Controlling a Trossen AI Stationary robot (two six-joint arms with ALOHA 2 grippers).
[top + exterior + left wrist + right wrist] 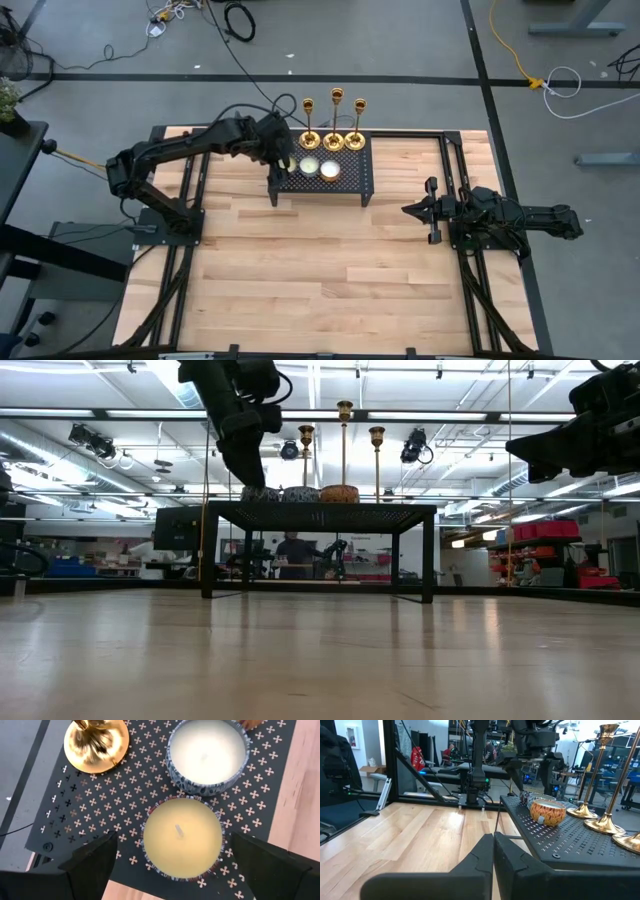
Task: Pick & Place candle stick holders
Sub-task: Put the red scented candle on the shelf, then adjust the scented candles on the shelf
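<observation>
Yellow wax in candle tin [182, 839] on rack [127, 780], between released left claw [170, 865] fingers.

Your left hand [170, 865] hangs with its fingers [87, 862] spread wide either side of the yellow candle [182, 837] on the black mesh rack [100, 815]. Just beside it sits a white candle [207, 750], and one candle stick holder's gold base [96, 744] (stem hidden) stands close by.

High view straight down on whole table [330, 290]. Low view level across it. Left wrist close above rack [150, 785]; right wrist sideways along tabletop. All four share the rack.
</observation>
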